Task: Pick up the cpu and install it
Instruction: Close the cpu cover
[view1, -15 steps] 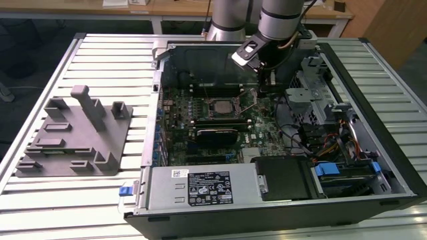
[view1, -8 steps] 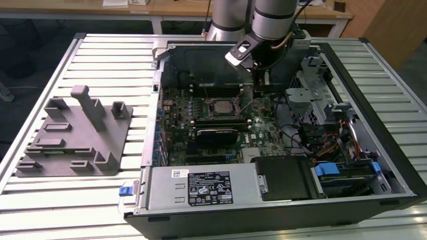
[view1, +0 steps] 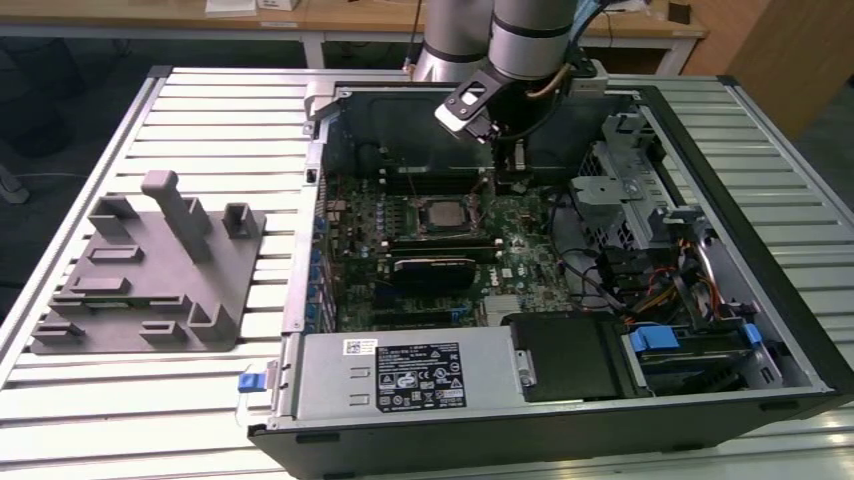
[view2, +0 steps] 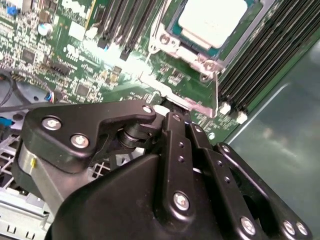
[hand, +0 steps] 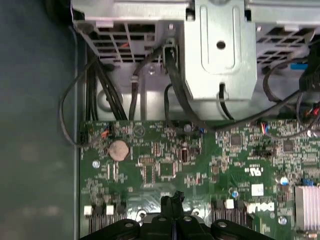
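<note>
cpu (view1: 438, 213) | silver-topped square chip | lying flat | seated in the motherboard socket (view1: 439, 196)

Cpu (view1: 437, 212) seemingly on the motherboard (view1: 534, 262) in the case (view1: 561, 428); fixture (view1: 147, 280) at the exterior view's left.

cpu (view2: 212, 20) silvery satin metal; motherboard (hand: 165, 165) glossy green, fixture (view1: 147, 270) matt grey plastic

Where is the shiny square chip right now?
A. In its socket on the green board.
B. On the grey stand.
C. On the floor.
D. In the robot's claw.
A: the cpu lies flat in the socket on the green board.
</note>
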